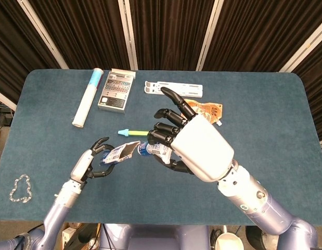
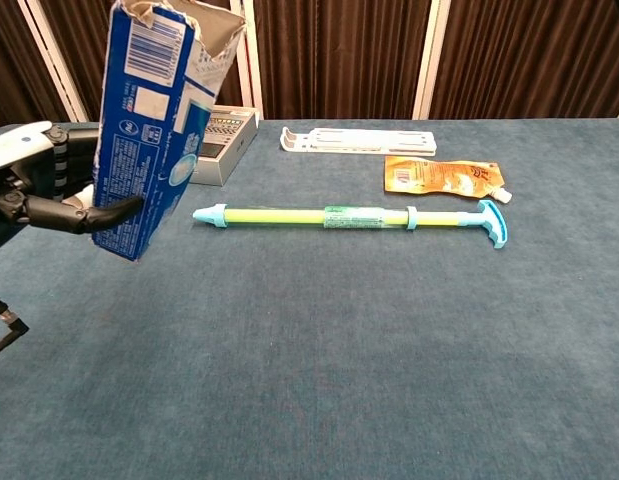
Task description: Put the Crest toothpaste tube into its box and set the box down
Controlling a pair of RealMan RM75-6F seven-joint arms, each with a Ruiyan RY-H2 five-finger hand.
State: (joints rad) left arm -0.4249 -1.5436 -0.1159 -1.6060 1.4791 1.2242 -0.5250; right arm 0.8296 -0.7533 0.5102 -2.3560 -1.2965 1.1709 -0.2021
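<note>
A robot test lab rather than a home: a table covered in blue felt stands against dark curtains with white rails, and unrelated test items — a pouch, a long syringe-like tool, a small box — lie scattered on it.

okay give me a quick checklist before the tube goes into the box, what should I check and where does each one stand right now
1. Left hand grips box: ok.
2. Right hand holds tube: ok.
3. Box mouth open: ok; the torn flaps stand apart at the top in the chest view.
4. Tube tip at the mouth: not yet; it is still well above the box.
5. Tube in line with box: cannot tell.
6. Tube already inside: not ok; its cap end shows outside the box.
</note>
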